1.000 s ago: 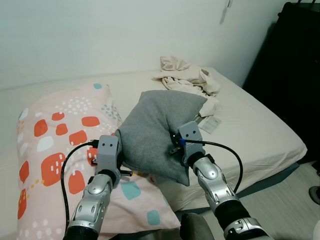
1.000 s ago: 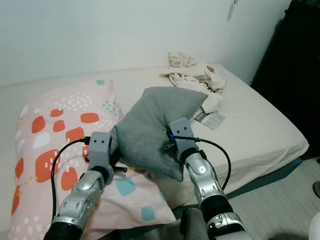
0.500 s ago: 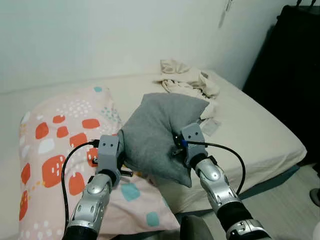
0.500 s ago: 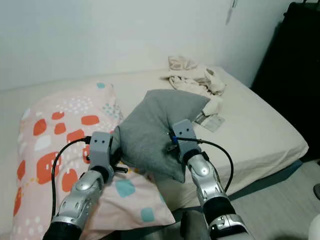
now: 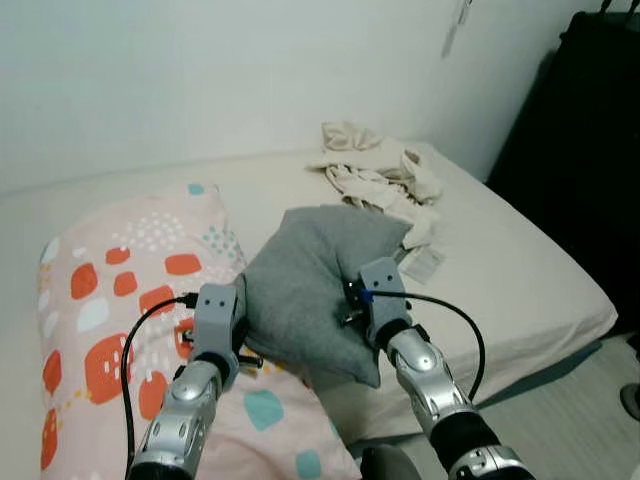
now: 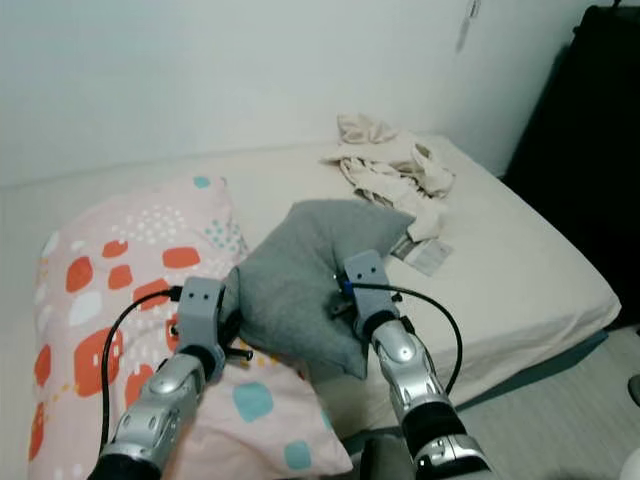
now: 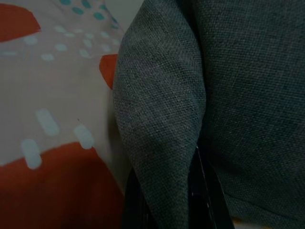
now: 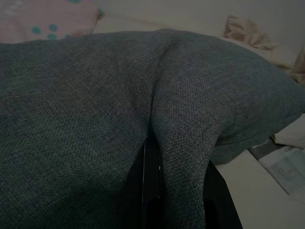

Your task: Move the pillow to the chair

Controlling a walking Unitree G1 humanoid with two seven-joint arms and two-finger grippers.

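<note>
Grey pillow (image 5: pixel 315 280) held at about the same height, left tool (image 5: pixel 240 325) and right tool (image 5: pixel 352 303) apparently still pinching its fabric folds

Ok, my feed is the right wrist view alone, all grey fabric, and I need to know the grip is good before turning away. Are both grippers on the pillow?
Observer: Yes. The left gripper pinches a fold of the grey pillow on its left edge, and the right gripper pinches its right side.
Operator: Is it off the bed?
Observer: It is held above a pink patterned pillow; I cannot tell whether its lower corner touches.
Operator: Anything nearby?
Observer: Crumpled cream clothes lie on the bed behind it.
</note>
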